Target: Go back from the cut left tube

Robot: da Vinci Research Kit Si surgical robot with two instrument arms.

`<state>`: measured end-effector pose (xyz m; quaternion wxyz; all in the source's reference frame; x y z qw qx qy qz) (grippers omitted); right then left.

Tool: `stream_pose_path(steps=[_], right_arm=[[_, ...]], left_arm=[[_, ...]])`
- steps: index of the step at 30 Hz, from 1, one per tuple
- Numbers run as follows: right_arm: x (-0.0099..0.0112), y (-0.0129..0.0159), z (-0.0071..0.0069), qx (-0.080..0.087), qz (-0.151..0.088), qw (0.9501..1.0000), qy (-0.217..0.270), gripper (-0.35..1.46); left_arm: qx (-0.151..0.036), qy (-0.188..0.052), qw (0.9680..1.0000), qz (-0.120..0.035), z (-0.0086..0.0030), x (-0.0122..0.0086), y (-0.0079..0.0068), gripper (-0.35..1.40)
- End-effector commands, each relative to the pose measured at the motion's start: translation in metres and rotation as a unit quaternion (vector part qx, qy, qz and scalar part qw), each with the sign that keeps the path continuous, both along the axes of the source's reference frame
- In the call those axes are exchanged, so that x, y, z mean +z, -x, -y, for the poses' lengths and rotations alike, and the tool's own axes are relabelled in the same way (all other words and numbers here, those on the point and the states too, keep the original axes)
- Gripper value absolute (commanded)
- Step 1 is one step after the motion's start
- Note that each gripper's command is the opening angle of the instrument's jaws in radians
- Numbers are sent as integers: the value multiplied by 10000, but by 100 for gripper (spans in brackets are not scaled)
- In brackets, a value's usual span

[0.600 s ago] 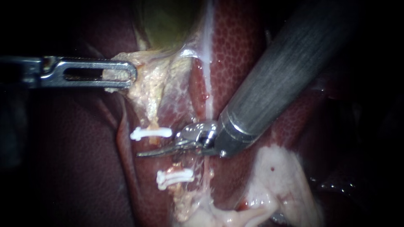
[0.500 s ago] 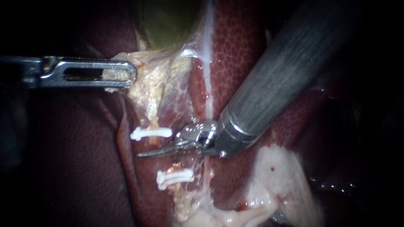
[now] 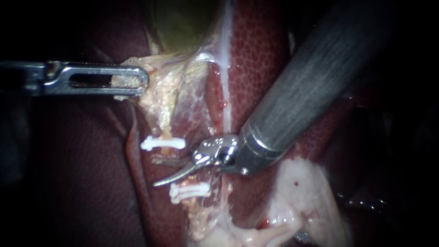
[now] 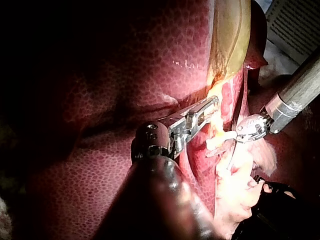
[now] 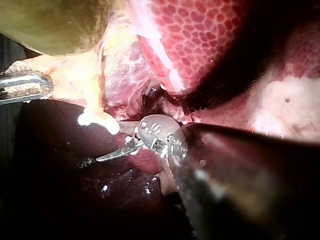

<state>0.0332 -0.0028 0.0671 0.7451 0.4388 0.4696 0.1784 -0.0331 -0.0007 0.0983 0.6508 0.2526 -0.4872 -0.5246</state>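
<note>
Jaws of my right instrument (image 3: 156, 172), two curved blades, are standing wide open and gripping nothing, while my left instrument (image 3: 141, 82) at 10 o'clock is clamping pale tissue (image 3: 160, 89) below the gallbladder (image 3: 178, 23) between its jaws. Over the liver (image 3: 256, 45), the cut left tube (image 3: 168, 132) is lying parted around the blades, its upper clip (image 3: 162, 143) sitting above them and its lower clip (image 3: 188, 191) below.

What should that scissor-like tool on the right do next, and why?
Probably ease the right instrument back along its shaft: its blades stand open between the upper clip and lower clip, gripping nothing, so it looks free to withdraw without snagging either.
</note>
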Motion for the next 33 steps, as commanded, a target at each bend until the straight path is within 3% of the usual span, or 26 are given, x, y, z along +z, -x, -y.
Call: stream_pose_path(steps=[1, 11, 18, 25, 33], right_arm=[[0, 0, 1, 18, -21, 10000, 31, 108], [-6, 15, 5, 10, -97, 9997, 246, 128], [-20, 66, 3, 277, -56, 9964, 802, 140], [-54, 118, -27, 514, 52, 9895, 1351, 143], [-110, 165, -65, 852, 111, 9793, 1835, 143]], left_arm=[[-1, 0, 10000, 0, 0, 0, 0, -35], [-1, 0, 10000, 0, 0, 0, 0, -35], [1, 0, 10000, 1, 0, 0, -1, -35], [-1, 0, 10000, 0, 0, 0, 0, -35], [-1, 0, 10000, 0, 0, 1, 0, -35]])
